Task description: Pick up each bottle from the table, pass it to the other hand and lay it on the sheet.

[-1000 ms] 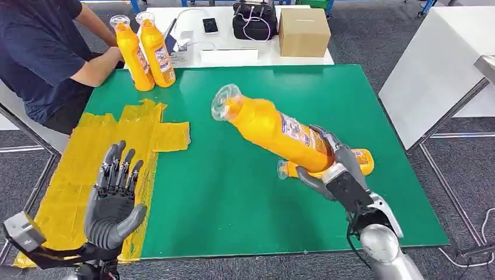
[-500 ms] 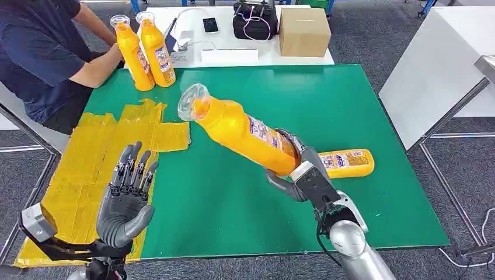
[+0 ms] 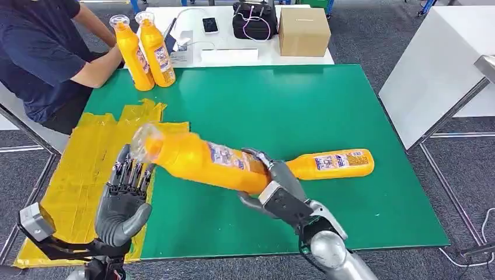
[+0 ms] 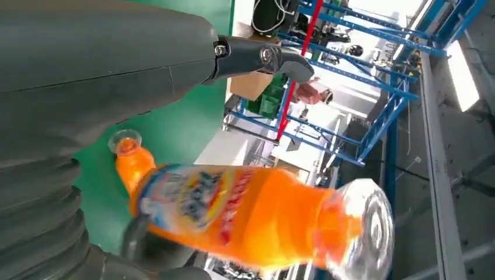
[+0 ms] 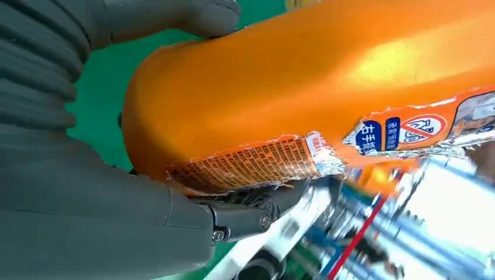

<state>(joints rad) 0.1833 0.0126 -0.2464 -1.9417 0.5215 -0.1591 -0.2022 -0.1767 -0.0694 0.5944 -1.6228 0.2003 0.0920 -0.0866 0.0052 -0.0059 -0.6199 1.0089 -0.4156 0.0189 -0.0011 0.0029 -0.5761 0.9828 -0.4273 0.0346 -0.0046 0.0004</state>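
While gripped by right robot hand: 1 bottle; 3 others.

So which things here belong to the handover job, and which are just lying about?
Job: held orange bottle, right hand, left hand, lying bottle, two standing bottles, yellow sheet.
Lying about: cardboard box, black bag, phone.

This is a lab or workshop set up for robot trials. A work table covered in green matting stands on grey carpet tile, with a yellow sheet taped over its left edge. Beyond its far edge a white desk carries a cardboard box, a black bag and a phone. Blue metal racking lines the room.
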